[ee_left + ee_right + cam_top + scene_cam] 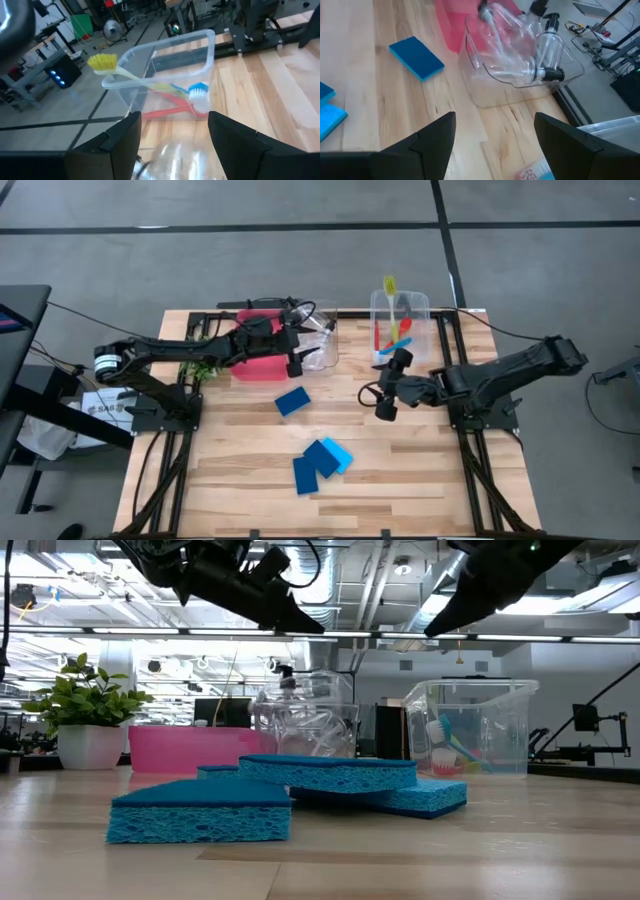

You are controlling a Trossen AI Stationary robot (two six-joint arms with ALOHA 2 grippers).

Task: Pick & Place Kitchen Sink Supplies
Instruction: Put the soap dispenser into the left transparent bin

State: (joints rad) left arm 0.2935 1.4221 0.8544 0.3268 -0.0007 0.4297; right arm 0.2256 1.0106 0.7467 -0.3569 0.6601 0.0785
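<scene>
Both grippers hang open above the table, touching nothing. My left gripper [300, 345] hovers over a clear bin [320, 340] that holds clear black-capped bottles [545, 75]. My right gripper [392, 385] hangs just in front of a second clear bin [402, 320]. Leaning in that bin are a yellow-green brush [102, 62], a red brush [170, 107] and a blue one [199, 90]. One blue sponge [292, 401] lies flat mid-table. Three more sponges [322, 463] overlap nearer the front edge.
A red tray [255, 368] sits left of the bottle bin, under my left arm. A small leafy plant [85, 700] in a white pot stands further left. Bare wood [420, 470] lies around the sponges.
</scene>
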